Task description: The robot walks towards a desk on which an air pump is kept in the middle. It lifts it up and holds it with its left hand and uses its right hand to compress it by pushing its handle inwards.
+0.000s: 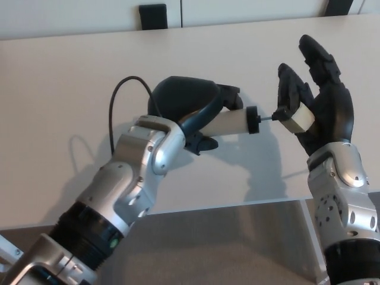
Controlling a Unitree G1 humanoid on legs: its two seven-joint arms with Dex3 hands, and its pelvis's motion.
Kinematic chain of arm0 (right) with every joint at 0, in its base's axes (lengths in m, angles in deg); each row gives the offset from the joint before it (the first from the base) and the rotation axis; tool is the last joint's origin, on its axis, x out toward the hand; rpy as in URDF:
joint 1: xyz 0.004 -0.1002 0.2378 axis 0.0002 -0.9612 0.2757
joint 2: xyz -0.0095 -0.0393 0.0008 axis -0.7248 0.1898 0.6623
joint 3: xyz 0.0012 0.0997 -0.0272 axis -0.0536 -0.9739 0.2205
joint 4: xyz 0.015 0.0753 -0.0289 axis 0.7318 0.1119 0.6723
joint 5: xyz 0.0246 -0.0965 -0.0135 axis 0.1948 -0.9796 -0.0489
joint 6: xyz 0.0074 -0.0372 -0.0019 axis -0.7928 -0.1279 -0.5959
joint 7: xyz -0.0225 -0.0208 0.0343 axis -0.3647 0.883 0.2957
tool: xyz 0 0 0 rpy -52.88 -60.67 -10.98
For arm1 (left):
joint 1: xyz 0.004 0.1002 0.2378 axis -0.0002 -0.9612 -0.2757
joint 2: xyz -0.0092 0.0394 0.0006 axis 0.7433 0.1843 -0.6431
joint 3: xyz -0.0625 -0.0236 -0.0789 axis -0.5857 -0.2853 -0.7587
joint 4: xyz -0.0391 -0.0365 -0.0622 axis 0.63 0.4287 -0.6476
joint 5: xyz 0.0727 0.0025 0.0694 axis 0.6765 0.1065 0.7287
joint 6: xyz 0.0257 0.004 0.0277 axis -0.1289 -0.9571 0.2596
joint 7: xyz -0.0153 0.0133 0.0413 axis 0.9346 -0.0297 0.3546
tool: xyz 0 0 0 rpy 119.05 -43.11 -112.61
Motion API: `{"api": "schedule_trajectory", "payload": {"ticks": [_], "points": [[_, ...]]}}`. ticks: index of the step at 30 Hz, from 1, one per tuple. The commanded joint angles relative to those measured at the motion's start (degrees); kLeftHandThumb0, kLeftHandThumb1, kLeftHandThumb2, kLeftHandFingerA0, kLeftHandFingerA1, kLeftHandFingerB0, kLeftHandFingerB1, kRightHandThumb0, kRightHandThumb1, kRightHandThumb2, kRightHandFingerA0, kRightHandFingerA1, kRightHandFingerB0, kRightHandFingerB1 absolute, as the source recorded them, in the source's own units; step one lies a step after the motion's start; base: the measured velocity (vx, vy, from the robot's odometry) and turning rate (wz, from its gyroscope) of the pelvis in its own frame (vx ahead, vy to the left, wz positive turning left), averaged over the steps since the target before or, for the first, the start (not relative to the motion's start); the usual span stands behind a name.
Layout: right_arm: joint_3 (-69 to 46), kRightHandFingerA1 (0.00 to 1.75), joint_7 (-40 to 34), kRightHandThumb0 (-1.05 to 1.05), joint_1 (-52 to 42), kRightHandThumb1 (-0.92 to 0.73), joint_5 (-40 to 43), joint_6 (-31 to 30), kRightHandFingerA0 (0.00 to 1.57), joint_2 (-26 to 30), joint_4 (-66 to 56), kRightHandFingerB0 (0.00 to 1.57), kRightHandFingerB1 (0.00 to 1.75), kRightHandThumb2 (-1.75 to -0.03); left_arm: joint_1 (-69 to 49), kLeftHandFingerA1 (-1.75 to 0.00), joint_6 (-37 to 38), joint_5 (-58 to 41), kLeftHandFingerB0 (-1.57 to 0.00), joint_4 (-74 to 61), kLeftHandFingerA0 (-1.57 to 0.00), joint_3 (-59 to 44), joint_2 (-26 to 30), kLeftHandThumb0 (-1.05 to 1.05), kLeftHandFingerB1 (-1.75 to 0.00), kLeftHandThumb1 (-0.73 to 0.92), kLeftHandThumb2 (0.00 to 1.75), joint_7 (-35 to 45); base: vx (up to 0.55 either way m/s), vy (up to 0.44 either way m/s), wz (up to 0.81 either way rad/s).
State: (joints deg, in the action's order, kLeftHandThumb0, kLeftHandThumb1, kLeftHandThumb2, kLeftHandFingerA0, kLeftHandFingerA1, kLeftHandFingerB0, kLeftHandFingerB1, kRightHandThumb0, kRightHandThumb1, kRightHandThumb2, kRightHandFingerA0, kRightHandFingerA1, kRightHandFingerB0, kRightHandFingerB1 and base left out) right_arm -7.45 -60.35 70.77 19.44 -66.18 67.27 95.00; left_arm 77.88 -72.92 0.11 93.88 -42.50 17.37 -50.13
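The pump [230, 123] was held above the desk [71, 71], lying almost level, with its pale barrel pointing toward the robot's right side and its black cap [252, 120] at the free end. This level position seemed chosen so that the handle [295, 119] could be pushed straight along the barrel. Only a very short piece of the thin rod [267, 117] showed between the cap and the handle, so the compression looked nearly complete. The left hand [190, 107] was wrapped around the rear part of the barrel, with the fingers closed over the top and the thumb under it; this grip appeared to fix the body so that it would not slide back under the push. A thin black hose [119, 104] rose in a loop behind this hand and went down beside the left forearm. The right hand [317, 98] was mostly open. Its fingers [317, 56] pointed up and were spread apart, and the pale handle lay flat against the palm, with the thumb [289, 89] standing close beside it. It seemed to press the handle more than to grip it, which suits a pushing move. Both hands and the pump threw shadows on the desk below, so nothing rested on its surface.
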Motion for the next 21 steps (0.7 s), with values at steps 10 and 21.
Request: {"api": "schedule_trajectory", "payload": {"ticks": [10, 21], "points": [[-2.85, 0.33, -4.32, -0.78, 1.96, -0.92, 2.68, 2.51, 0.25, -2.75, -1.47, 0.22, 0.28, -0.68, 2.5, -1.02, -4.23, 3.41, -0.65, 0.86, -0.83, 0.97, -0.78, -0.2, -0.5, 0.64, 0.58, -1.1, 0.0, 0.0, 0.0], [-1.85, 0.43, -4.32, -0.81, 1.33, -0.75, 2.02, 3.6, 0.16, -2.9, 0.86, 0.11, 0.39, -1.0, -0.47, -1.07, -3.47, 0.3, -0.63, 0.09, -0.77, -1.16, -0.72, -0.2, -0.49, 0.69, 0.59, -1.64, 0.0, 0.0, 0.0]]}}
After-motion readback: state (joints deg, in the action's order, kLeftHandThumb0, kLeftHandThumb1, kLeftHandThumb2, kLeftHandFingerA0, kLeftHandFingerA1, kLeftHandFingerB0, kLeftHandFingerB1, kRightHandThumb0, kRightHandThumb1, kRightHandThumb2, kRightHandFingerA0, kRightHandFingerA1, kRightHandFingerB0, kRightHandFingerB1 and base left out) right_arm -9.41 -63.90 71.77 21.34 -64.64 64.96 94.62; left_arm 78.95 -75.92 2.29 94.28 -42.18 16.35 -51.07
